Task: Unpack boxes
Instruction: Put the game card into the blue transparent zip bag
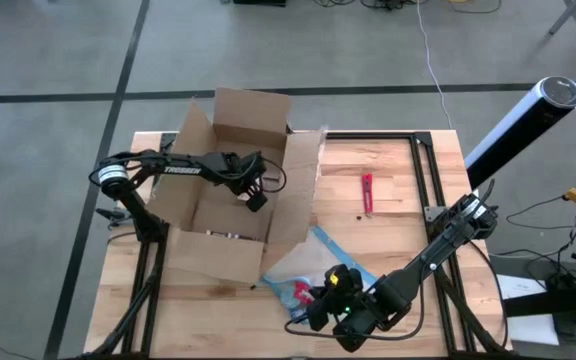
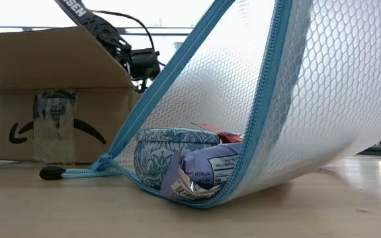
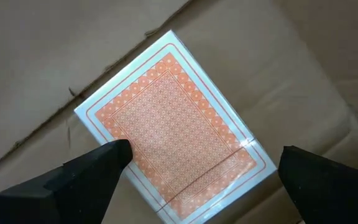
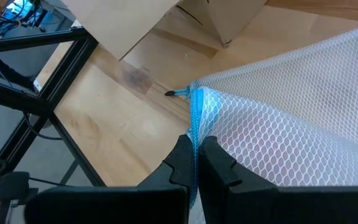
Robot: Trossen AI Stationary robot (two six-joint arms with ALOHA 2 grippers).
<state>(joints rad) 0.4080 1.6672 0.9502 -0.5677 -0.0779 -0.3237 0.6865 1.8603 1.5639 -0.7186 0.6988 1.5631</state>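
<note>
While the brown corrugated cardboard box (image 1: 230, 190) sits open on the left half of the light wooden table (image 1: 388, 175), all its flaps spread outward, the left gripper (image 1: 255, 196) reaches down into it from the left side. In the left wrist view its two dark fingers (image 3: 92, 171) stand wide apart, released, hovering over an orange-backed pack of playing cards in clear wrap (image 3: 176, 140) that lies flat on the box's cardboard floor; neither finger touches the pack. From table height, the box's outer wall shows a black curved arrow mark (image 2: 58, 129) and a strip of shiny tape (image 2: 55, 125). The right gripper (image 1: 328, 296) is at the near edge of the table, just right of the box, clenched on the blue zipper edge (image 4: 196, 109) of a clear honeycomb-mesh plastic pouch (image 1: 313, 265) and holding that edge lifted so the pouch opens like a tent. Inside the pouch, resting on the table, are a round blue-and-white patterned tin (image 2: 177, 155), a pale purple food wrapper (image 2: 207, 168) with a printed label, and something red (image 2: 220, 134) behind them. The pouch's black-tipped blue zipper cord (image 2: 68, 172) trails on the wood toward the box. A small red tool (image 1: 367, 192) lies on the table well apart, right of the box.
</note>
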